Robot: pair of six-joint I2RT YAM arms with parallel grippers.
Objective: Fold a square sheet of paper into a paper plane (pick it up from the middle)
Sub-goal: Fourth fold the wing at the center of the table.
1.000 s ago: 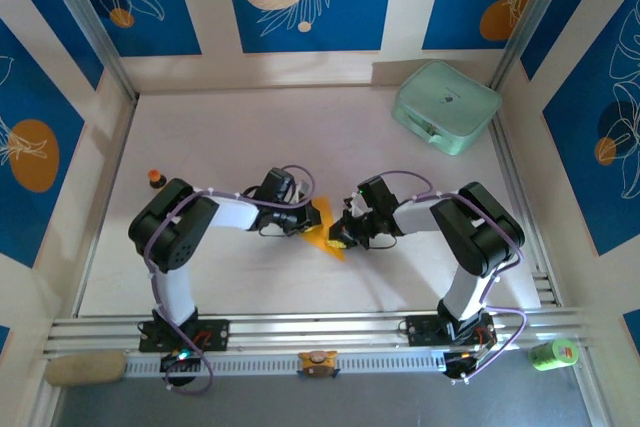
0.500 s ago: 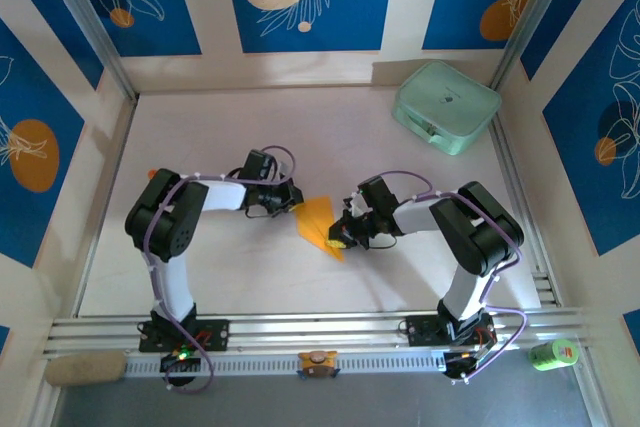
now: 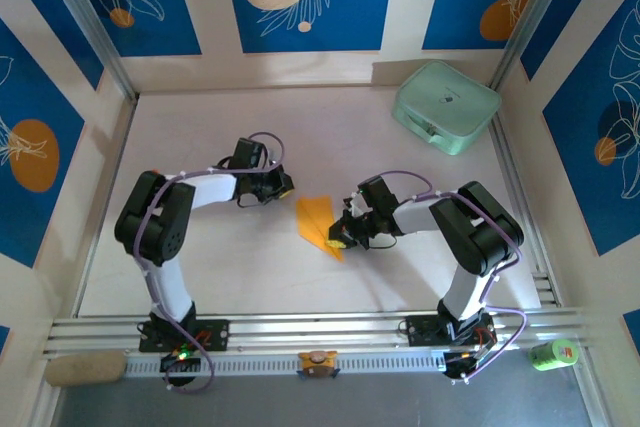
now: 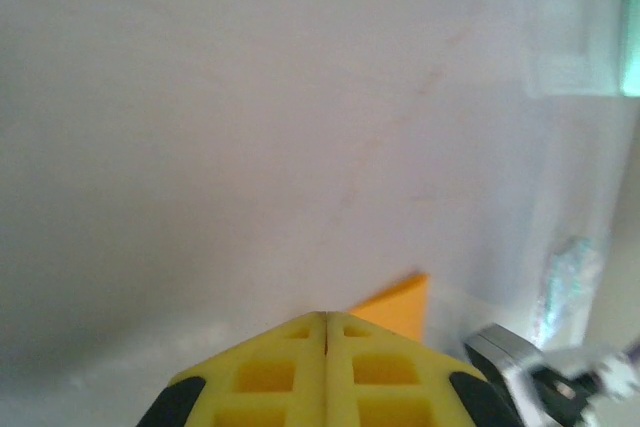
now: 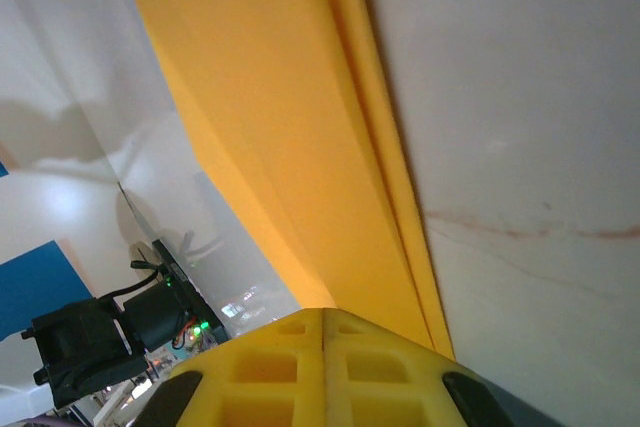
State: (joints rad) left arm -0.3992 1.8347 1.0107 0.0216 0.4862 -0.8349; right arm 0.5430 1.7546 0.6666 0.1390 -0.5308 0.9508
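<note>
though the left claw (image 3: 287, 187) and right claw (image 3: 338, 238) were both shut, one pointed, layered orange-yellow paper plane (image 3: 316, 217) lay flat against the right tips.

Closed right pincer (image 5: 323, 315) — seemingly against paper plane (image 5: 290, 147)

Bystander items, overhead view
Mint-green case (image 3: 447, 107) sits in the far right corner of the table (image 3: 350, 137); green can (image 3: 553, 352) and beige roll (image 3: 85, 369) lie beyond the front rail (image 3: 300, 332).
</note>
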